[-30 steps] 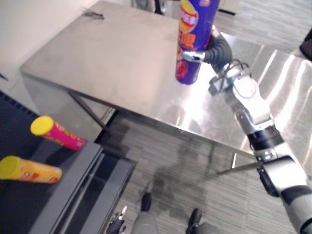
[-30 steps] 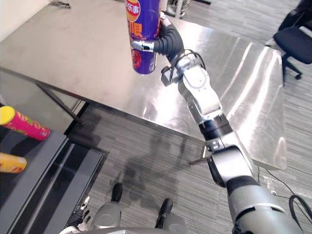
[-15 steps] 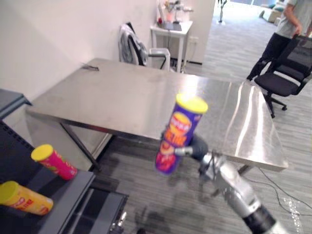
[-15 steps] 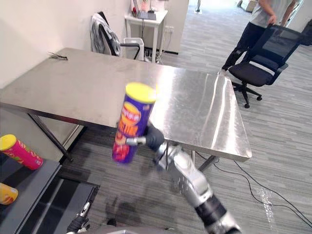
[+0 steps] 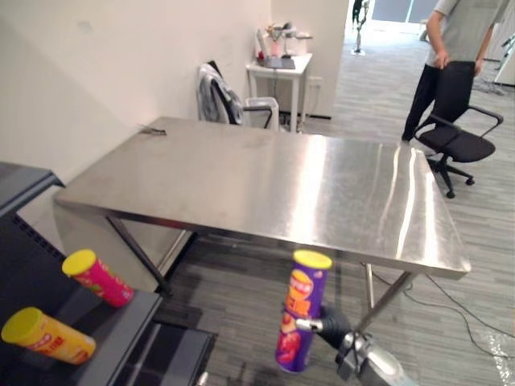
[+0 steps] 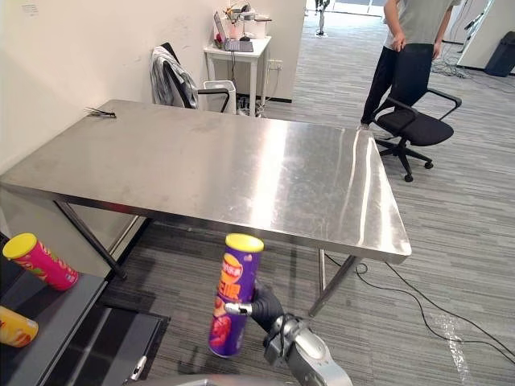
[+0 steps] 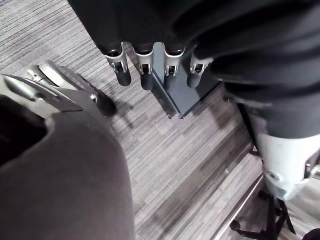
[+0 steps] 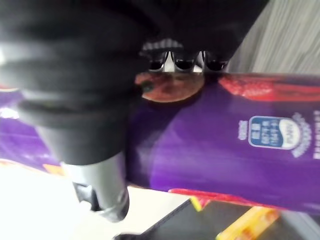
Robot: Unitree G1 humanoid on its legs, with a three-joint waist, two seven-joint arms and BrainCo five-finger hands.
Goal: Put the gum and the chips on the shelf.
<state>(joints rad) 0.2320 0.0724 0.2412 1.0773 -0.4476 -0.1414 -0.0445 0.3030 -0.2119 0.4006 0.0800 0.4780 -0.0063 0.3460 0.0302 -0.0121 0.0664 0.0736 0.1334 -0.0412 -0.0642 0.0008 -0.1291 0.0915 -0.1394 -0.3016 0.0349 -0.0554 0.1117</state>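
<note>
Right hand (image 5: 328,326) is clenched round the middle of the purple chips can (image 5: 299,310), fingers curled about its body as the right wrist view shows from close up, and it carries the can nearly upright, yellow lid on top, in the air over the grey floor in front of the steel table (image 5: 265,185). The can touches nothing but the hand and is well apart from the dark shelf (image 6: 56,310) at the robot's lower left, so the chips are lifted but not yet placed. On that shelf stand two other tubes upright, a pink can (image 5: 98,277) and a yellow can (image 5: 48,336), near each other. Whether either of them has anything to do with the gum cannot be told from these views, so that half of the task looks open. Left hand (image 7: 146,67) hangs over the floor with its fingers straight and relaxed, holding nothing. Beyond the table a person (image 5: 451,48) stands by an office chair (image 5: 459,145), well away from the work. By my judgement the carry toward the shelf and the setting down both remain for the chips.
</note>
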